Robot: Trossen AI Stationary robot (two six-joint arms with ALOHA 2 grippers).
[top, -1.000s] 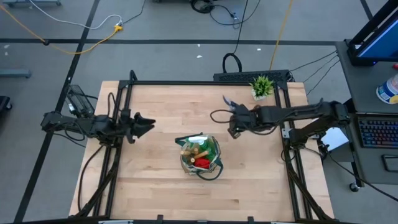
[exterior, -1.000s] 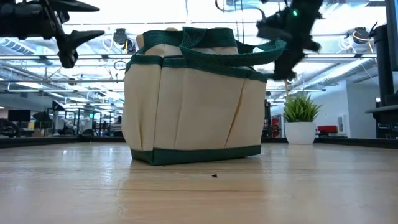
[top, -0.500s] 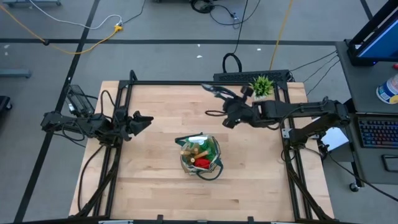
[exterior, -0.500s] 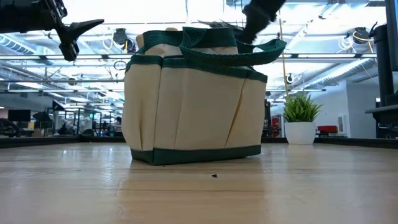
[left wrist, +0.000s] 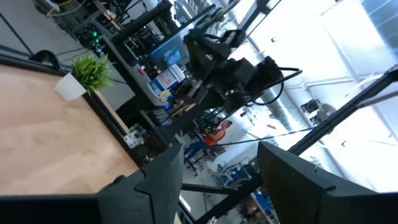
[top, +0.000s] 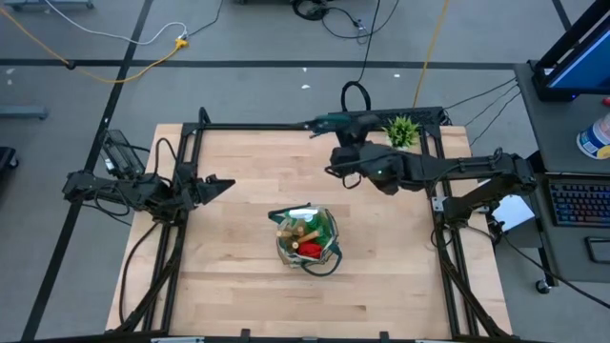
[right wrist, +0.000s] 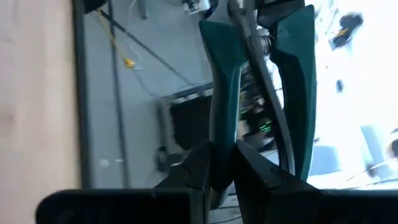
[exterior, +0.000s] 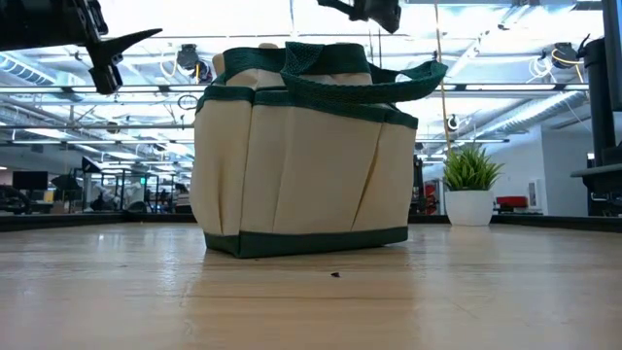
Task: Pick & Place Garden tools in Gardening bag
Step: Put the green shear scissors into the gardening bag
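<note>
The gardening bag [top: 307, 236] stands upright on its base in the middle of the table, also seen in the low view [exterior: 301, 156]. Wooden handles and a red glove show inside it. The pruning shears [top: 334, 122], with dark green handles [right wrist: 261, 81], are in the air near the table's far edge. My right gripper [top: 345, 148] is shut on them and shows at the top of the low view [exterior: 364, 10]. My left gripper [top: 214, 183] hovers open at the table's left, holding nothing [left wrist: 217, 180]. My right gripper pinches one of the shears' green handles [right wrist: 221, 146] between its two fingers [right wrist: 193, 174]. The second handle stands free beside it. The fingers point about level, and the shears stick out ahead of them. The shears are lifted clear, high above the table.
A small potted green plant [top: 401, 131] stands at the far right corner, right of the shears and also visible in the low view [exterior: 470, 185]. A black frame rail [top: 286, 126] runs along the far edge. Bare wood lies around the bag.
My right gripper has risen and gone toward the far edge with the shears, tipping its wrist up from pointing down to about level and rolling. The shears have swung up with it, still held. My left gripper has rolled a little in place.
</note>
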